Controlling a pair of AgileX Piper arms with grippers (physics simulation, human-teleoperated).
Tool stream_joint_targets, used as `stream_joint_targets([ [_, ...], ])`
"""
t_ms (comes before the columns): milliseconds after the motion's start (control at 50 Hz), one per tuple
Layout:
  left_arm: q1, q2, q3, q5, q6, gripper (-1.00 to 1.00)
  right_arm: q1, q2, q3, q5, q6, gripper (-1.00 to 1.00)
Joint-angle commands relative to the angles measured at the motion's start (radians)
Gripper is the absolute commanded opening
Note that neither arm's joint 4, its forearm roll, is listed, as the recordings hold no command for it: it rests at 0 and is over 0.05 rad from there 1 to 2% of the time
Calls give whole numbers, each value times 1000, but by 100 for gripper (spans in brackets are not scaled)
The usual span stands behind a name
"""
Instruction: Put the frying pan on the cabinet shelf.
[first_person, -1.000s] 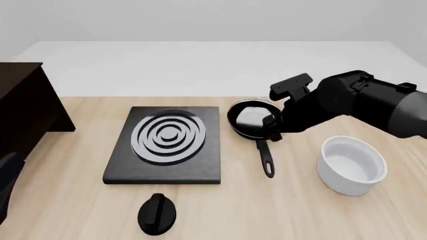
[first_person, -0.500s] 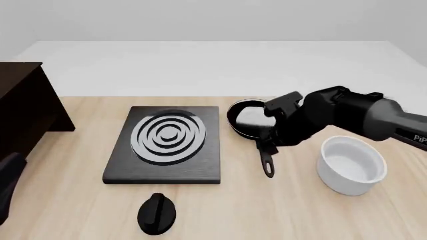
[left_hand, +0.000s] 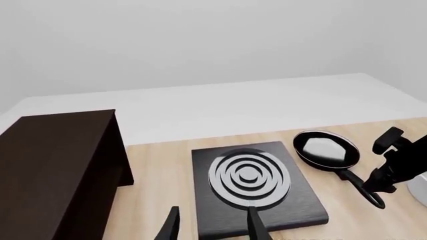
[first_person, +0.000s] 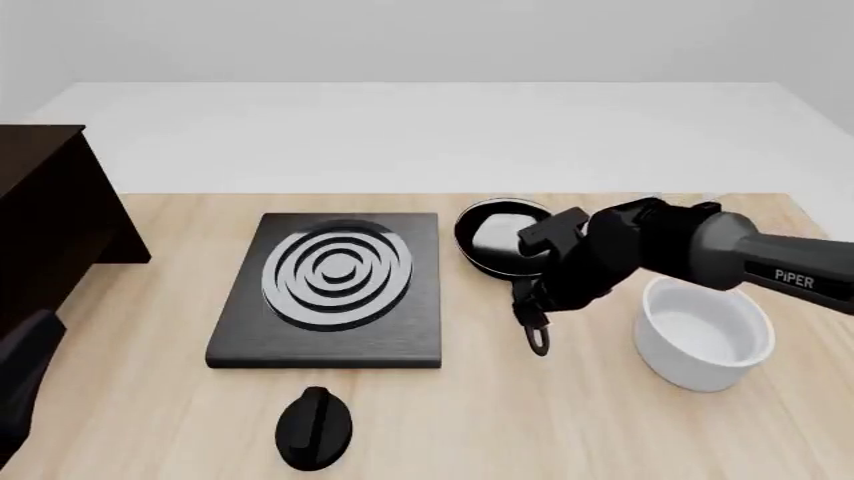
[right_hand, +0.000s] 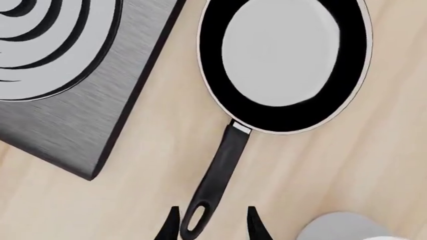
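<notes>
The frying pan (first_person: 501, 238) lay flat on the tabletop (first_person: 561, 420) between the hob (first_person: 331, 290) and the white bowl (first_person: 703, 330), well apart from the cabinet shelf (first_person: 40, 215). I judged the thin handle could twist or slip from an end grip. My right hand (right_hand: 213, 224) was spread open, fingers straddling the handle's end, gripping nothing; my left hand (left_hand: 212, 229) hung open, empty.

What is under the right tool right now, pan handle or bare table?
The frying pan handle's holed end lies on the table between the open right tool's fingertips. In the front view the arm covers the handle's upper part, so contact cannot be told.
</notes>
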Motion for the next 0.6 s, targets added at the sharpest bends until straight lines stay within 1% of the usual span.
stream_joint_targets([
  [20,-5,0,6,-3,1,100,7,39,21,-38,8,100],
  [60,-3,0,6,-2,-4,100,14,44,16,-37,20,100],
  [140,-2,0,10,-5,-3,100,11,59,14,-46,22,100],
  [240,-2,0,10,-3,-1,100,12,68,33,-70,13,100],
  [260,-3,0,12,-4,3,100,22,74,35,-75,34,100],
  [360,-3,1,11,-3,0,100,24,84,45,-89,34,100],
  [460,-4,-1,15,-4,-1,100,12,90,39,-89,31,100],
  [500,-5,0,20,-8,0,100,-5,94,31,-86,18,100],
  [600,-11,-2,24,-8,5,100,-22,109,19,-88,10,100],
])
